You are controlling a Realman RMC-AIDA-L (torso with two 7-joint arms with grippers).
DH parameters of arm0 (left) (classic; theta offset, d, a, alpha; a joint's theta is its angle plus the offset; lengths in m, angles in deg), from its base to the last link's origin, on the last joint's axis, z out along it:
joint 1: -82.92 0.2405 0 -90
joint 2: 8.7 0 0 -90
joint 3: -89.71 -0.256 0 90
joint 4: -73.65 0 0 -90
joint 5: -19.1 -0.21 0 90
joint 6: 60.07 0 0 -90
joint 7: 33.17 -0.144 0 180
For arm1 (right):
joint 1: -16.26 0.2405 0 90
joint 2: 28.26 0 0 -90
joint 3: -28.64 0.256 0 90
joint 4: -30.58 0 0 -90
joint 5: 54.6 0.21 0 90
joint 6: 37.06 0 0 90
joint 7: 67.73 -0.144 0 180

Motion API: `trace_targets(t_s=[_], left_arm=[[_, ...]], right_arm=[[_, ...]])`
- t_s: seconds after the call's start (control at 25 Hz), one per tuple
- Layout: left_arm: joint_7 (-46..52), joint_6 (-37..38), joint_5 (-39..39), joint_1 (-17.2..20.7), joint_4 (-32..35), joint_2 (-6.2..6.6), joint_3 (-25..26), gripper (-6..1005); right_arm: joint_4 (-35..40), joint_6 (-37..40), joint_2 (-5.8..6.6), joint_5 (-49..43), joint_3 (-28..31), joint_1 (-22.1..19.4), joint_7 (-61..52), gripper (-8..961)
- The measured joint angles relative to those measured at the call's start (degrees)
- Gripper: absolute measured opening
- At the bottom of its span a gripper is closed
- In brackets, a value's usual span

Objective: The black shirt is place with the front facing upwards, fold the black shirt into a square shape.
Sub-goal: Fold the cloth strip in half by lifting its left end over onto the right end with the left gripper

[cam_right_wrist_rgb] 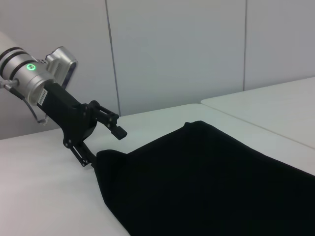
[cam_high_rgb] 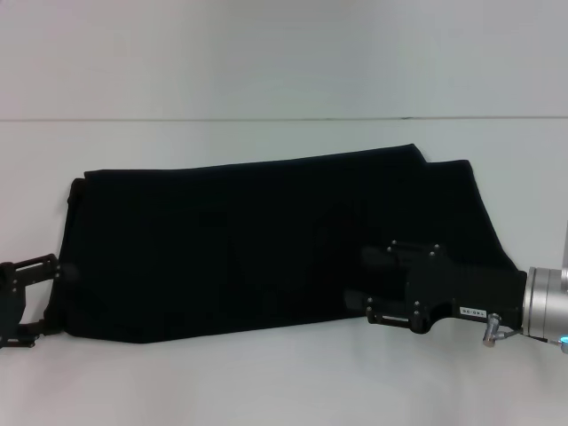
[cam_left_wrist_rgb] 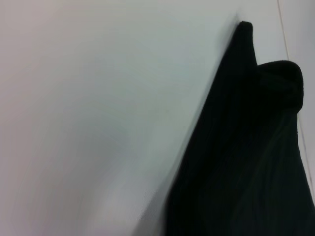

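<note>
The black shirt [cam_high_rgb: 248, 240] lies flat on the white table [cam_high_rgb: 266, 382], folded into a long band running left to right; its lettering and neck label are hidden. It also shows in the left wrist view [cam_left_wrist_rgb: 246, 162] and the right wrist view [cam_right_wrist_rgb: 206, 182]. My left gripper [cam_high_rgb: 51, 300] is at the shirt's left end, low by the table. The right wrist view shows this left gripper [cam_right_wrist_rgb: 104, 146] open, its jaws either side of the shirt's corner. My right gripper [cam_high_rgb: 359, 277] is open and hovers over the shirt's right part, near its front edge, holding nothing.
The table's far edge [cam_high_rgb: 266, 119] runs across behind the shirt. A second white table surface [cam_right_wrist_rgb: 266, 98] and a panelled wall [cam_right_wrist_rgb: 177, 54] show in the right wrist view. Bare table lies in front of and behind the shirt.
</note>
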Motion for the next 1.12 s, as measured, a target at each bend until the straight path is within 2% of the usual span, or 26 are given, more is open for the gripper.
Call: trace_targets(t_s=[0.2, 0.32, 0.56, 0.76, 1.12], left_arm=[[0.35, -0.55, 0.00, -0.77, 0.15, -0.03, -1.32, 896], [0.25, -0.96, 0.00, -1.43, 0.74, 0.02, -4.27, 892], [-0.02, -1.81, 0.00, -2.23, 1.34, -0.03, -6.33, 683], [0.16, -1.93, 0.00, -2.30, 2.29, -0.19, -7.21, 446], [0.61, -2.73, -0.08, -2.72, 1.87, -0.29, -9.01, 254]], right_arm=[[0.00, 0.01, 0.00, 0.00, 0.11, 0.00, -0.02, 713], [-0.01, 0.03, 0.00, 0.00, 0.15, 0.00, -0.03, 711], [0.00, 0.14, 0.00, 0.00, 0.33, 0.00, -0.03, 706], [0.04, 0.18, 0.00, 0.00, 0.28, 0.00, -0.03, 702], [0.09, 0.35, 0.00, 0.09, 0.31, 0.09, -0.03, 694]])
